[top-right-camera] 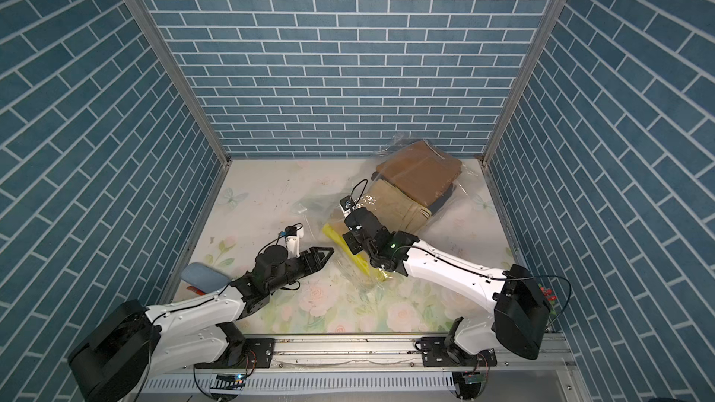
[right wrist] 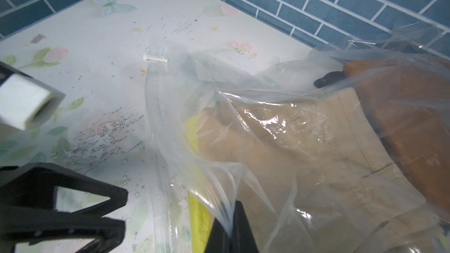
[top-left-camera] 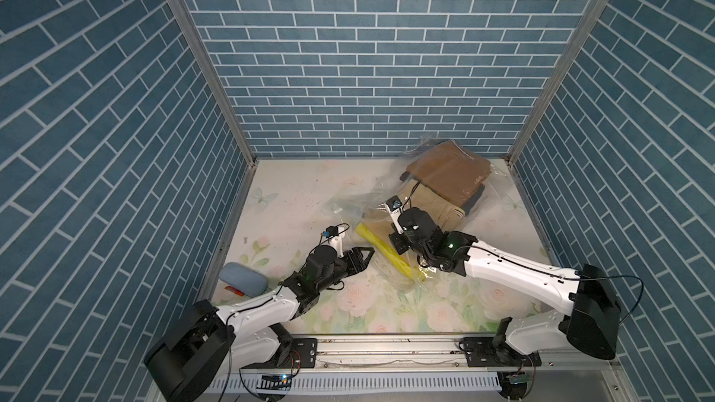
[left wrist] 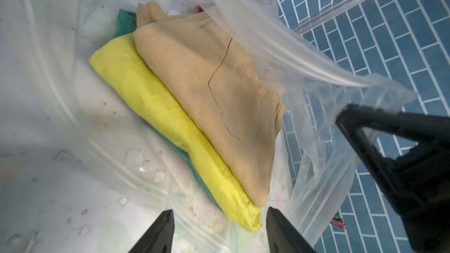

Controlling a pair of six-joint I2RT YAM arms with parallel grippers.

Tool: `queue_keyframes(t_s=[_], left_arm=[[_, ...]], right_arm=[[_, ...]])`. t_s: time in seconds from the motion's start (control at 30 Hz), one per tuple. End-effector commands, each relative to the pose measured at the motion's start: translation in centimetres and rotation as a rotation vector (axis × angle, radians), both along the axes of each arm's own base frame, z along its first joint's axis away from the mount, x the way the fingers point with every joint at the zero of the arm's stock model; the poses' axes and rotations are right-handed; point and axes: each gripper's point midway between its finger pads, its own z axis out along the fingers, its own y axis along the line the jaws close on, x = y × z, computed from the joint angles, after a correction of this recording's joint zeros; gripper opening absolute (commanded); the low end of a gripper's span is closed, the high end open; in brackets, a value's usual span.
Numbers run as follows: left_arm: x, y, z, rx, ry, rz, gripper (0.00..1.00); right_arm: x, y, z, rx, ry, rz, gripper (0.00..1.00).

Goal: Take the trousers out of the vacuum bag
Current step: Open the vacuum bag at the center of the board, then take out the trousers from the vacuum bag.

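The vacuum bag (top-left-camera: 350,203) lies crumpled across the right half of the flowered counter (top-left-camera: 294,191), its far end up against the back wall of blue brick. The trousers (top-left-camera: 449,172) are inside it, stacked and folded. A mustard-brown pair sits farthest back, a khaki pair (top-left-camera: 433,208) lies in front of it, and a lime-yellow pair (top-left-camera: 381,247) pokes out toward the near edge. From the left wrist view the khaki pair (left wrist: 207,81) rests on the lime-yellow one (left wrist: 151,108), with a sliver of green cloth (left wrist: 125,23) beneath them.

The right hand (top-left-camera: 397,245) is closed tight on a fold of the bag's clear plastic at its open end and lifts that layer off the clothes. In the right wrist view the film (right wrist: 219,178) runs straight down into its black fingers (right wrist: 233,217).

The left hand (top-left-camera: 367,255) reaches in low from the near left, just beside the bag's mouth. Its jaws stand partly apart and grip nothing I can see. In the left wrist view its fingers (left wrist: 165,225) frame the end of the yellow pair without closing on it.

A grey-blue oval case (top-left-camera: 243,278) sits by the left wall, well apart from the bag.
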Motion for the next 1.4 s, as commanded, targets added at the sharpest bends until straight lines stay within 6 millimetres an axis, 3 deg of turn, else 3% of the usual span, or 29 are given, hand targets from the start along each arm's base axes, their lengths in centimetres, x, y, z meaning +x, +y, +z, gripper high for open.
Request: queue_keyframes(t_s=[0.0, 0.17, 0.57, 0.87, 1.37], left_arm=[[1.5, -1.3, 2.1, -0.061, -0.042, 0.015, 0.68], [3.1, -2.1, 2.3, -0.003, -0.042, 0.028, 0.70], [5.5, -2.5, -1.4, 0.172, 0.095, 0.091, 0.69], [6.6, -3.0, -2.8, 0.204, 0.117, 0.105, 0.67], [8.5, -4.9, -1.9, 0.162, 0.102, 0.093, 0.63]], right_arm=[[-0.2, -0.6, 1.3, 0.035, -0.019, -0.005, 0.00], [-0.3, -1.1, 1.5, 0.039, -0.023, -0.014, 0.00], [0.1, -1.6, 1.7, 0.052, -0.034, -0.043, 0.00], [0.1, -1.6, 1.4, 0.058, -0.028, -0.049, 0.00], [-0.3, -2.2, 0.4, 0.062, -0.016, -0.059, 0.00]])
